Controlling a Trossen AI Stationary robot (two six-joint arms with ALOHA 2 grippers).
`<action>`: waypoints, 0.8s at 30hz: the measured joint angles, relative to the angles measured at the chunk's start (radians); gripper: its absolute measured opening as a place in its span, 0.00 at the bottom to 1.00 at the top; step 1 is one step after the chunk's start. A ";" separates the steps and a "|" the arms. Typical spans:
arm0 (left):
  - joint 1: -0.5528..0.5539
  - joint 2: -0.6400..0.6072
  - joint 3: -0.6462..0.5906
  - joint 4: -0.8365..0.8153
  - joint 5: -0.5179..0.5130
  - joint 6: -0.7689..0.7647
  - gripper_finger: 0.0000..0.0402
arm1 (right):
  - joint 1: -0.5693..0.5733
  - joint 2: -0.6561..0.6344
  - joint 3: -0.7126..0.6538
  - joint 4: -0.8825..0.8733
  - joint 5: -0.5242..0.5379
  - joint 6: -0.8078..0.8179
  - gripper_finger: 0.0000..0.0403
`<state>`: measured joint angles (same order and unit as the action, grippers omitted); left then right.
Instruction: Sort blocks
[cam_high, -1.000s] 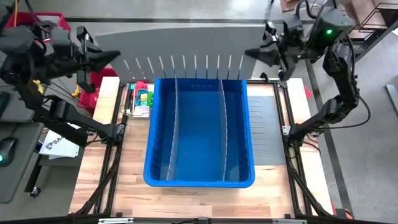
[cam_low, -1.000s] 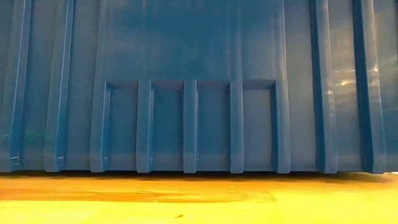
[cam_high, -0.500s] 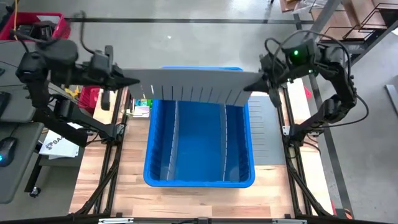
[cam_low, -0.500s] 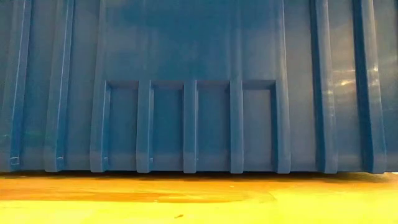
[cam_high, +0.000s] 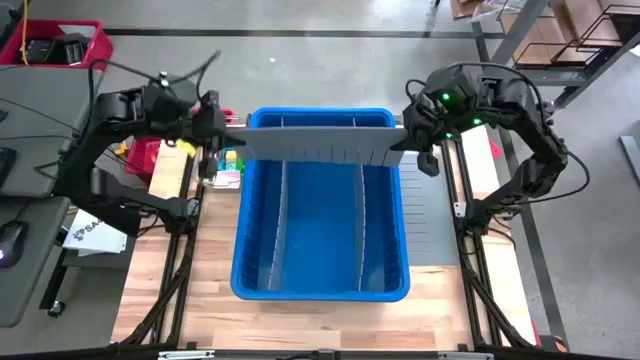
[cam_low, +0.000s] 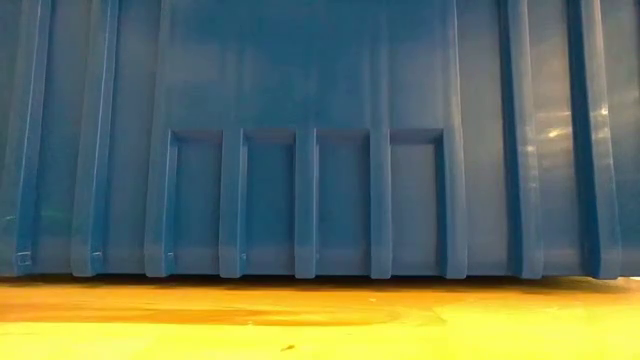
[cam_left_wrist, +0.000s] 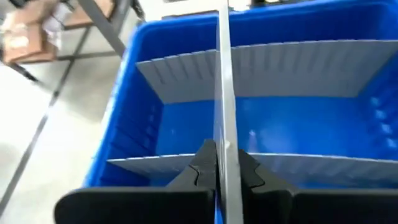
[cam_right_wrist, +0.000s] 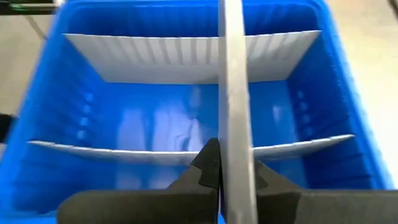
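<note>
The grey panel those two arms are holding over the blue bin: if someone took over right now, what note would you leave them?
Left gripper: shut on one end of the grey slotted divider panel.
Right gripper: shut on the other end.
The panel hangs crosswise over the far part of the blue bin, not yet seated.
Two long grey dividers already stand lengthwise in the bin.
The blocks, a small mixed-colour cluster, sit on the table beside the bin's far left corner, untouched.
Done: lengthwise dividers in.
Left: probably lower the cross panel onto them, release, then sort the blocks.
</note>
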<state>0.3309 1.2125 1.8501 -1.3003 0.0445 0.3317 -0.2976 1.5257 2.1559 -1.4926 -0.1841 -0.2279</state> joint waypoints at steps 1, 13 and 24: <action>0.035 -0.018 -0.042 0.034 0.019 0.022 0.00 | -0.015 0.001 -0.014 0.012 0.003 -0.016 0.00; 0.331 -0.033 -0.419 0.305 0.203 0.281 0.00 | -0.152 0.003 -0.173 0.079 0.009 -0.095 0.00; 0.431 0.021 -0.417 0.276 0.290 0.371 0.00 | -0.158 0.006 -0.136 0.102 -0.001 -0.038 0.00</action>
<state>0.7617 1.2336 1.4329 -1.0246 0.3349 0.7024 -0.4556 1.5318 2.0201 -1.3902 -0.1848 -0.2660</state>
